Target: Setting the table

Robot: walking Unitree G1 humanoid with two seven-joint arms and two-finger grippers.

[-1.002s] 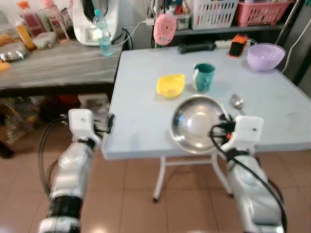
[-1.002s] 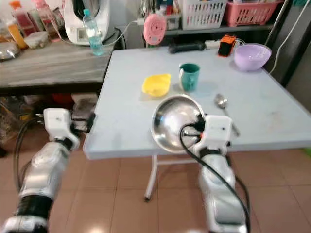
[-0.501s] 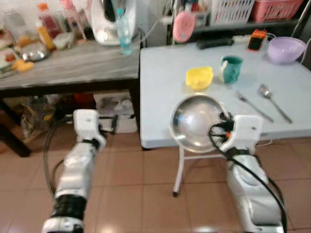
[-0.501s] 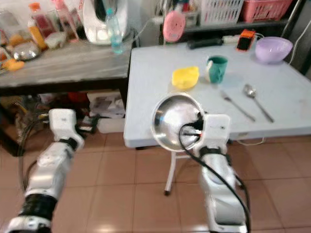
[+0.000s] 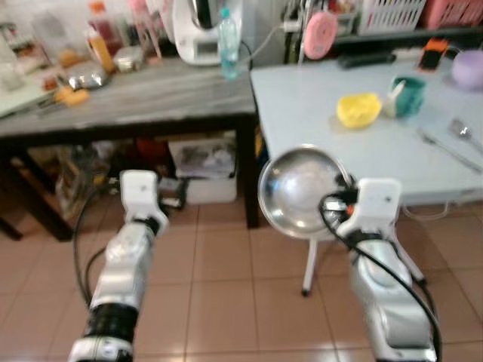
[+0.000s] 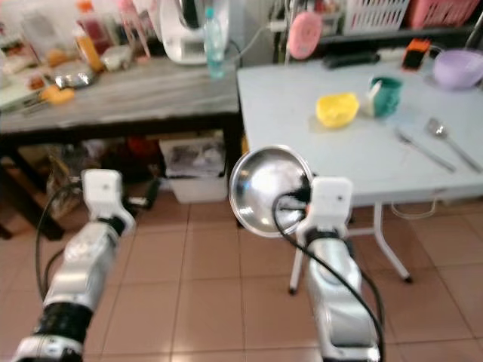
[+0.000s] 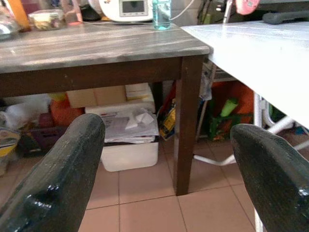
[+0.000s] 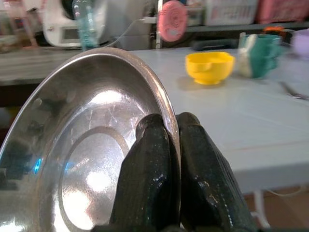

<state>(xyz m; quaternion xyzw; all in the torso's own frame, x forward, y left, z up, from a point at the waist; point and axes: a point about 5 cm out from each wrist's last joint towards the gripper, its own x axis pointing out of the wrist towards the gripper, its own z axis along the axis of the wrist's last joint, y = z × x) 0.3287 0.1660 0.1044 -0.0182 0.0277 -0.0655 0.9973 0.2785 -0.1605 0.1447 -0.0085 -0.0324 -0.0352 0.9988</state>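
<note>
A round steel plate [image 5: 298, 192] hangs in the air over the tiled floor, off the near left corner of the pale blue table [image 5: 332, 143]. My right gripper [image 8: 166, 130] is shut on its rim, one finger on each face. On the table lie a yellow bowl [image 5: 358, 109], a teal mug [image 5: 407, 96], a fork and a spoon [image 6: 441, 132]. My left gripper [image 7: 166, 159] is open and empty, held low in front of the dark wooden table [image 7: 96, 53].
The dark wooden table [image 5: 128, 94] to the left holds bottles, a white appliance [image 5: 198, 30] and food containers. Boxes and bags sit under it. A lilac bowl [image 6: 456, 68] stands at the pale table's far right. Tiled floor [image 5: 226, 302] lies in front.
The whole view has shifted: the pale table has slid right and farther from me, so the camera has moved left and back. The plate stays in my right gripper, now off the table's edge.
</note>
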